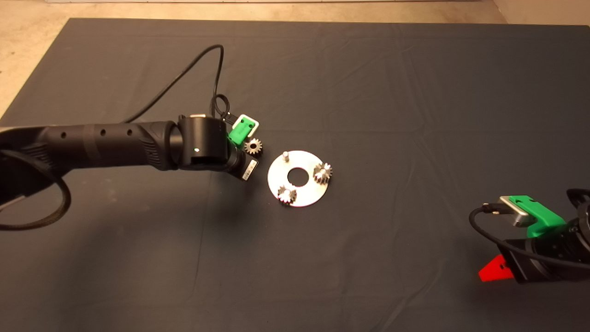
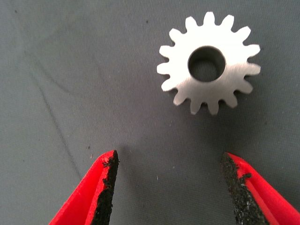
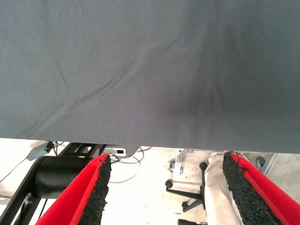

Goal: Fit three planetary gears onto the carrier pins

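Observation:
A flat round silver disc [image 1: 304, 196] lies at the middle of the mat. Two planetary gears [image 1: 322, 172] [image 1: 286, 194] sit on two of its carrier pins. The third pin [image 1: 286, 155] stands bare at the disc's far left. A third gear [image 1: 253, 147] lies flat on the mat just left of the disc. It also shows in the left wrist view [image 2: 208, 63]. My left gripper [image 2: 169, 173] is open above the mat, with the gear just beyond its fingertips [image 2: 105, 187] and not touching. Its green body [image 1: 240, 130] is above the loose gear.
My right gripper [image 1: 495, 269] is parked at the mat's lower right edge, open [image 3: 166, 187] and empty. Past the mat's edge [image 3: 150, 140] its wrist view shows the floor, a chair base [image 3: 187, 197] and a person's leg [image 3: 218, 187]. A black cable [image 1: 184, 78] loops behind the left arm.

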Tool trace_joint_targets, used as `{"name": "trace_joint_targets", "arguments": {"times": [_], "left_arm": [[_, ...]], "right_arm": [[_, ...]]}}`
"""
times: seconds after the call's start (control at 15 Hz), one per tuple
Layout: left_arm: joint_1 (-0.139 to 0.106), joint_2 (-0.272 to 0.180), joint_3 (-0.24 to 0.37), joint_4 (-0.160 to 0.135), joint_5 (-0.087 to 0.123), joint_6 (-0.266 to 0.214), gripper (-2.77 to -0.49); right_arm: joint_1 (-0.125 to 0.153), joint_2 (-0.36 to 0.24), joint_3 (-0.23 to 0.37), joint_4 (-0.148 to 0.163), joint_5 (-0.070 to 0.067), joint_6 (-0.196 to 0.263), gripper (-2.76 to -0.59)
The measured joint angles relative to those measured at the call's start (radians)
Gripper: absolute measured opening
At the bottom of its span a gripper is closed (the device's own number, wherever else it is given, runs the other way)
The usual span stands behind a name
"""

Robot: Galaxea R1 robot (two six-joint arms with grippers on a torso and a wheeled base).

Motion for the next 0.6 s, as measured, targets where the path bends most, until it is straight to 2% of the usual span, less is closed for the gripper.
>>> {"name": "trace_joint_targets", "arguments": {"times": [0.2,0.27,0.53,0.6], "left_arm": [[-0.001,0.012,-0.019,0.010,-0.004,0.002,-1.77],[-0.001,0.013,-0.023,0.013,-0.003,0.010,-1.69],[-0.012,0.029,-0.072,0.021,-0.035,0.062,-1.61],[-0.017,0.037,-0.085,0.021,-0.037,0.072,-1.53]], "right_arm": [[0.000,0.000,0.000,0.000,0.000,0.000,-1.60],[0.000,0.000,0.000,0.000,0.000,0.000,-1.60],[0.000,0.000,0.000,0.000,0.000,0.000,-1.60],[0.000,0.000,0.000,0.000,0.000,0.000,-1.60]]}}
